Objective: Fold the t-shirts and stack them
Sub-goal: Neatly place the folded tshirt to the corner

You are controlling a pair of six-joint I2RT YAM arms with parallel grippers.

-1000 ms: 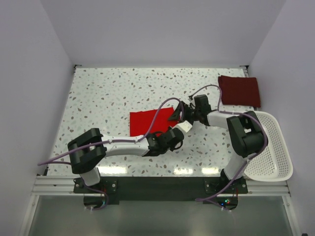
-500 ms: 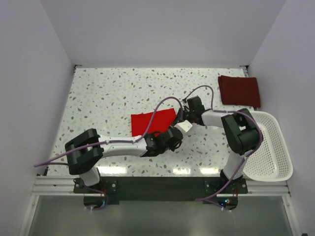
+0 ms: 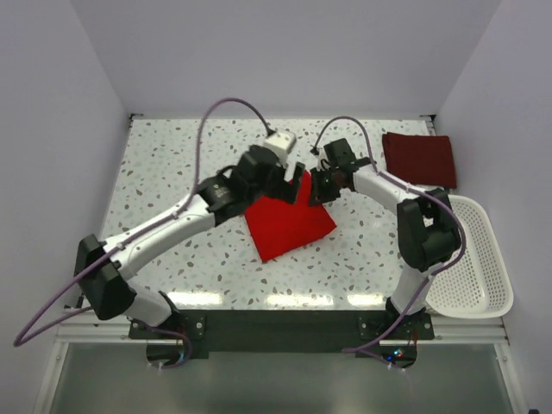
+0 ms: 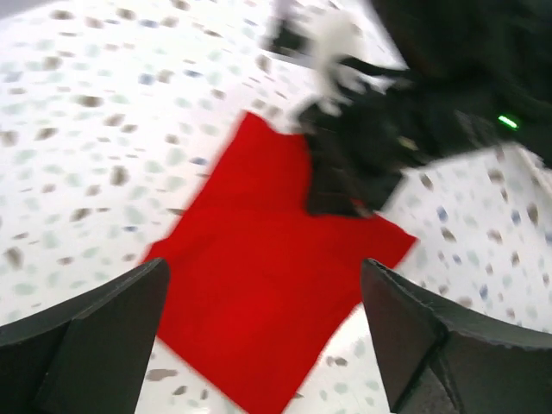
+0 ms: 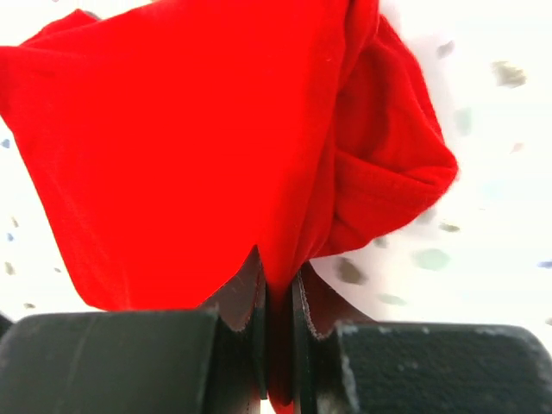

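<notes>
From above, the white basket [image 3: 483, 285] sits at the table's [image 3: 172, 172] right near edge, with only its own slats showing inside. The maroon shirt [image 3: 420, 159] lies folded in the far right corner. The red shirt [image 3: 289, 226] lies mid-table, well apart from every edge, and the left gripper [image 3: 293, 185] and right gripper [image 3: 319, 188] meet at its far corner. In the left wrist view, the jaws are spread wide above the red cloth. In the right wrist view, the jaws are pinched tight on a bunched red fold.

walls [image 3: 285, 52]: plain pale lilac | table [image 3: 164, 172]: white speckled terrazzo | near edge: aluminium rail [image 3: 285, 326] | light: bright, even
</notes>
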